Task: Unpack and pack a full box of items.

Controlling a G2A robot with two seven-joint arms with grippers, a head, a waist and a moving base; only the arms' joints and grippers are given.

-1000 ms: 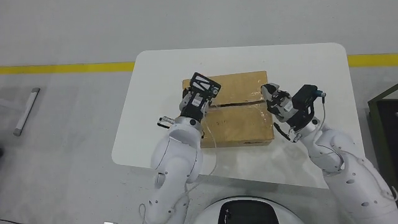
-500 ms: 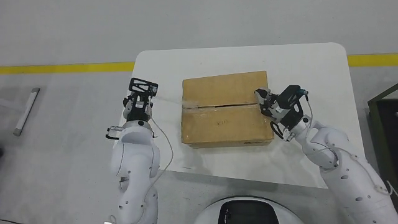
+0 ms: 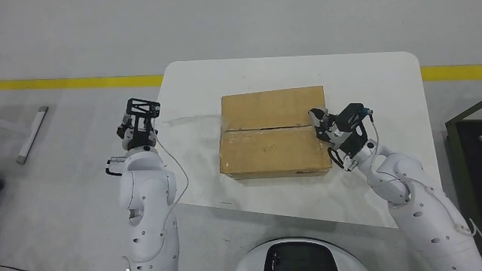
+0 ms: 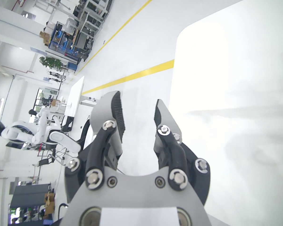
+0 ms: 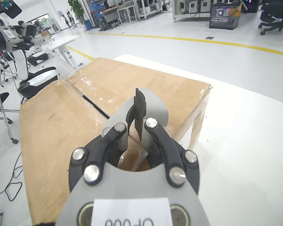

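Note:
A closed cardboard box [image 3: 275,132] sits mid-table, its two top flaps meeting in a dark seam [image 5: 94,105] under glossy clear tape. My right gripper [image 3: 320,117] is shut with its fingertips together [image 5: 138,102] over the box's right end, at the seam. My left gripper [image 3: 141,107] hangs beyond the table's left edge, open [image 4: 138,97] with nothing visible between its pads. A faint clear strip [image 3: 192,118] runs across the table [image 3: 361,75] from the box's left end toward the left gripper; it also shows as a pale streak [image 4: 226,112].
The white table has bare room behind the box and to its right [image 5: 238,118]. A yellow floor line [image 3: 75,83] runs behind the table. A grey bar [image 3: 32,133] lies on the floor at left, and a dark green frame [image 3: 467,132] stands at the right edge.
My left gripper has travelled from the box's seam leftward, off past the table's edge, with the clear strip stretching out after it. The right gripper closed in on the box's right end and held there.

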